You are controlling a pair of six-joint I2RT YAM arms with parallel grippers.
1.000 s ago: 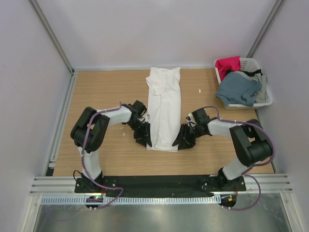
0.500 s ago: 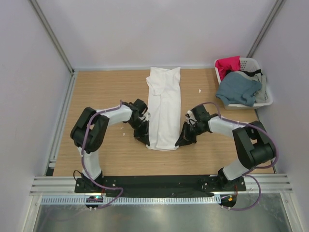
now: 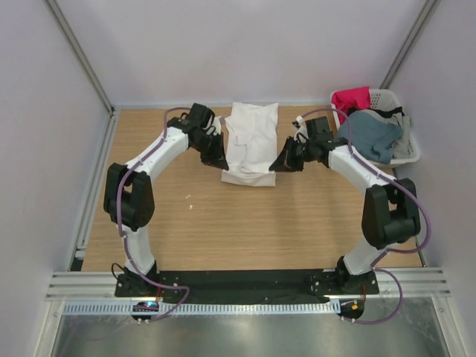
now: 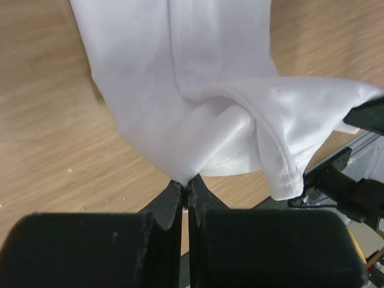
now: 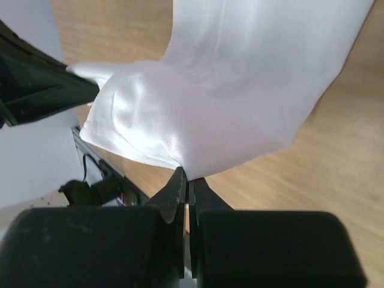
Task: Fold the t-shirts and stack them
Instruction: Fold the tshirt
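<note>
A white t-shirt (image 3: 248, 141) lies lengthwise at the back middle of the wooden table, its near end lifted and carried back over itself. My left gripper (image 3: 220, 165) is shut on the hem's left corner; the white t-shirt (image 4: 198, 102) hangs from the jaws of the left gripper (image 4: 186, 183). My right gripper (image 3: 274, 166) is shut on the right corner, and the white t-shirt (image 5: 240, 102) is pinched in the right gripper (image 5: 187, 175). A slate blue t-shirt (image 3: 368, 135) and a red-pink t-shirt (image 3: 351, 99) lie in the basket.
The white slotted basket (image 3: 410, 152) stands at the back right corner. Grey walls close in the table on three sides. A small white scrap (image 3: 190, 197) lies on the wood left of centre. The metal rail (image 3: 245, 284) runs along the near edge.
Both grippers shut on the near hem corners, then lifted and carried the hem toward the back of the table, folding the white t-shirt over itself.
</note>
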